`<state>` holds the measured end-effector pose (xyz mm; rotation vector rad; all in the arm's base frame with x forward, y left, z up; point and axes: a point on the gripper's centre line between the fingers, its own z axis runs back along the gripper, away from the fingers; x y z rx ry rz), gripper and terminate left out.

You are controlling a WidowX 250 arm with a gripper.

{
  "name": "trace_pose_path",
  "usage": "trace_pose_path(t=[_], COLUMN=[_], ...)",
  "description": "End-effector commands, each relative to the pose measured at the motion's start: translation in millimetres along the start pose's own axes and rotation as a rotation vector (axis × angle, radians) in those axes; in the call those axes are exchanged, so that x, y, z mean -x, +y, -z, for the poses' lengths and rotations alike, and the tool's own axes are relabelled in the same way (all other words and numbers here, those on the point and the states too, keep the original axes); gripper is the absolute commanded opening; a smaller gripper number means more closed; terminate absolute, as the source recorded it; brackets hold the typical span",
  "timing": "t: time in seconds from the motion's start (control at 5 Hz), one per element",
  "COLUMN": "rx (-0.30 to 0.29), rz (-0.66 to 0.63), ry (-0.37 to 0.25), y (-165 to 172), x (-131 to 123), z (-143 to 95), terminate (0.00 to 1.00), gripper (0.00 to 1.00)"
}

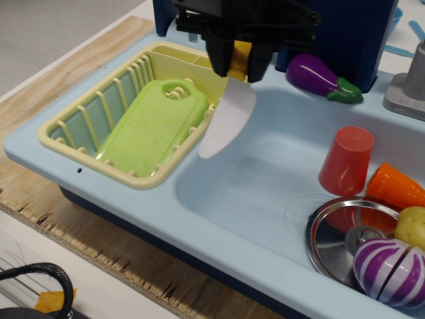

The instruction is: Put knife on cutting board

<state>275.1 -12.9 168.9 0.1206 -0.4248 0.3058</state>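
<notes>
My black gripper (239, 61) is shut on the yellow handle of the knife (227, 119). The white rounded blade hangs down and to the left, in the air above the sink's left rim. The light green cutting board (153, 126) lies tilted inside the pale yellow dish rack (80, 149), its handle hole at the far end. The blade tip is just right of the board's right edge and above it, not touching.
A light blue toy sink (265, 193) holds a red cup (345, 159), an orange carrot (396, 186) and a metal pot lid with a purple-white onion (392, 269). A purple eggplant (319, 76) lies at the back. A grey faucet base (408, 86) stands far right.
</notes>
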Motion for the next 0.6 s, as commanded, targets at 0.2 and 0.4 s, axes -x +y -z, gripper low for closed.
trace_pose_path(t=[0.2, 0.4], rx=[-0.03, -0.024], rz=[-0.038, -0.069], ry=[-0.064, -0.07], y=[42, 55], x=[-18, -16], z=[6, 14], terminate=[0.0, 1.0], gripper=[0.0, 0.0])
